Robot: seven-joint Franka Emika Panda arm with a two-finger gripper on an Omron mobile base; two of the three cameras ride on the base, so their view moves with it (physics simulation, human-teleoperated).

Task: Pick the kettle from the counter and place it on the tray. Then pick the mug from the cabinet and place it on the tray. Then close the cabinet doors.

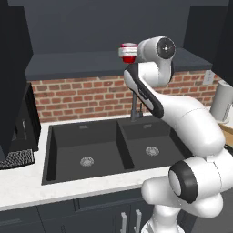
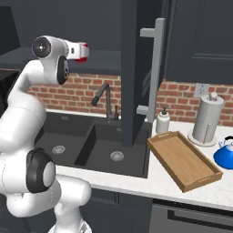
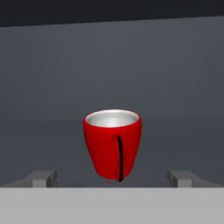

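The red mug (image 3: pixel 113 144) stands on the dark cabinet shelf (image 1: pixel 82 66), its loop handle turned toward the hand camera. My gripper (image 3: pixel 113 177) is open, level with the mug, with one fingertip (image 3: pixel 43 177) on either side and just short of it. From the base, the white hand partly covers the mug (image 1: pixel 129 58) (image 2: pixel 82 58). The blue kettle (image 2: pixel 225 155) sits on the white counter (image 2: pixel 136 179) at the far right, beside the wooden tray (image 2: pixel 184 160), which holds nothing. One cabinet door (image 2: pixel 136 68) stands open, edge-on, with its silver bar handle (image 2: pixel 157 68).
A black double sink (image 1: pixel 109 148) with a dark faucet (image 2: pixel 107 102) lies under the arm. A paper-towel roll (image 2: pixel 207 119) and a soap bottle (image 2: pixel 163 121) stand behind the tray. A dark appliance (image 1: pixel 18 136) sits left of the sink. Brick wall behind.
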